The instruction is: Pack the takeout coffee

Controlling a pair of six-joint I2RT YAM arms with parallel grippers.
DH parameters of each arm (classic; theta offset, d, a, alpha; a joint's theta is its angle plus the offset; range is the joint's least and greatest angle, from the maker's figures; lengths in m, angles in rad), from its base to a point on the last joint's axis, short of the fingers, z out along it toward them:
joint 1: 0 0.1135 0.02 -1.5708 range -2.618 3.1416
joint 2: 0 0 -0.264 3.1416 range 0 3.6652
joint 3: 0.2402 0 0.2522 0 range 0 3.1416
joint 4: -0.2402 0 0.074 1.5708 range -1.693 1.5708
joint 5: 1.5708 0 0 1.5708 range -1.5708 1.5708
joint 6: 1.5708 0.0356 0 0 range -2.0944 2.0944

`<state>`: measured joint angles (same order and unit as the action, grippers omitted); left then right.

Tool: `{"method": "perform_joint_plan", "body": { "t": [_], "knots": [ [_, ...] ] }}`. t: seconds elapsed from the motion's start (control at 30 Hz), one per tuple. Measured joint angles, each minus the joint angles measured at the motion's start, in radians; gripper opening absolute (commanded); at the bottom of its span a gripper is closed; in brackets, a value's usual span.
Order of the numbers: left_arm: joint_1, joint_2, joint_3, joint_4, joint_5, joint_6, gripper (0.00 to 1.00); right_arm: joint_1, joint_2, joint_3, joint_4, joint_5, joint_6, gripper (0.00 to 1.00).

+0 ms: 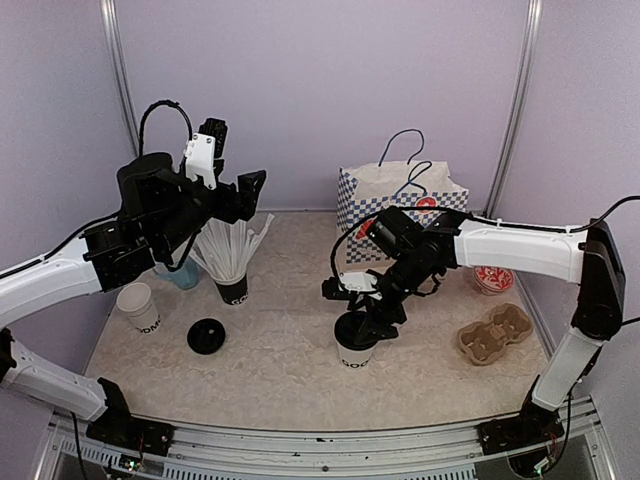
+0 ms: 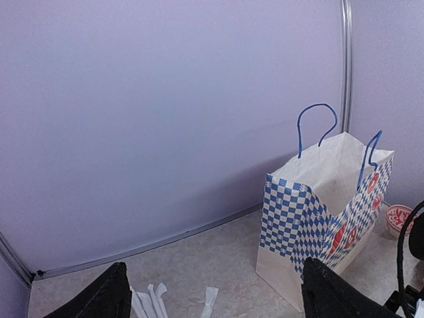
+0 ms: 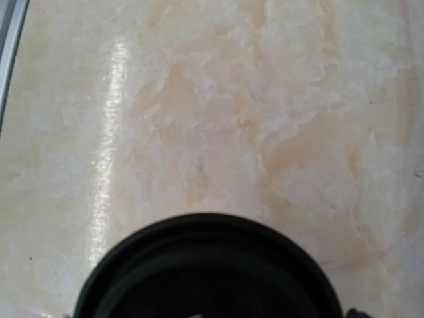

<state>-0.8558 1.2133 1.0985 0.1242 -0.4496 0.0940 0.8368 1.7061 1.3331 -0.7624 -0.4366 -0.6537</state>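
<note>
Your left claw (image 2: pixel 213 295) hangs high over the 10 o'clock side of the table (image 1: pixel 280 375). Its fingers are spread wide with nothing between them, and it faces the checked paper bag (image 2: pixel 318 225) at 1 o'clock. Your right claw (image 1: pixel 362 318) is down at the top of the lidded cup (image 1: pixel 355 355), just 5 o'clock of table centre. I cannot tell whether it pinches the black lid (image 3: pixel 209 265). The other cup (image 1: pixel 140 305) stands open at 9 o'clock, with its loose lid (image 1: pixel 206 335) lying flat at the cup's 4 o'clock.

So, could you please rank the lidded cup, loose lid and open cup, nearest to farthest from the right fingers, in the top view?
1. Lidded cup, right beneath them.
2. Loose lid, to the left.
3. Open cup, far left.
</note>
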Motion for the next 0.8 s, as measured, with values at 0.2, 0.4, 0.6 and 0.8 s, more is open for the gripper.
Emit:
{"method": "perform_joint_plan", "body": {
  "t": [0.2, 0.4, 0.6, 0.8],
  "knots": [
    [0.0, -0.005, 0.0, 0.0, 0.0, 0.002, 0.87, 0.011, 0.0, 0.0, 0.001, 0.018, 0.002, 0.74],
    [0.0, -0.005, 0.0, -0.001, -0.004, 0.006, 0.87, 0.013, 0.005, 0.017, 0.001, 0.033, 0.011, 0.73],
    [0.0, -0.005, 0.0, -0.002, -0.008, 0.01, 0.87, 0.014, 0.095, 0.192, 0.01, 0.038, 0.041, 0.72],
    [0.002, -0.006, 0.0, -0.005, -0.023, 0.013, 0.87, 0.014, 0.272, 0.431, 0.034, 0.069, 0.095, 0.72]
  ]
}}
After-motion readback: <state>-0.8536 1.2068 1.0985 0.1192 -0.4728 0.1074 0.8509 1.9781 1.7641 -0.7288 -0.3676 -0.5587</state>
